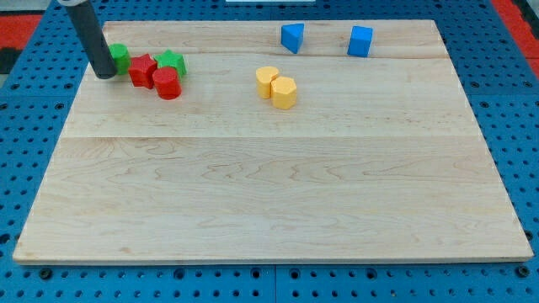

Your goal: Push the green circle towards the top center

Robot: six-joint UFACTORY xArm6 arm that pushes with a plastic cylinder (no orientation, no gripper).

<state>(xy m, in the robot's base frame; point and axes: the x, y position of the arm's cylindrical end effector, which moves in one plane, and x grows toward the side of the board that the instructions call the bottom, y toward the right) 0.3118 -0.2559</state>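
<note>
The green circle (120, 57) sits near the board's top left, partly hidden behind my rod. My tip (105, 74) rests on the board at the circle's left side, touching or nearly touching it. Right of the circle is a red star-shaped block (142, 70), then a red cylinder (167, 83) and a green star-shaped block (172, 62), all packed close together.
Two yellow blocks (277, 87) stand together near the upper middle. Two blue blocks (292, 37) (360, 40) stand along the top edge, right of centre. The wooden board (269, 194) lies on a blue perforated table.
</note>
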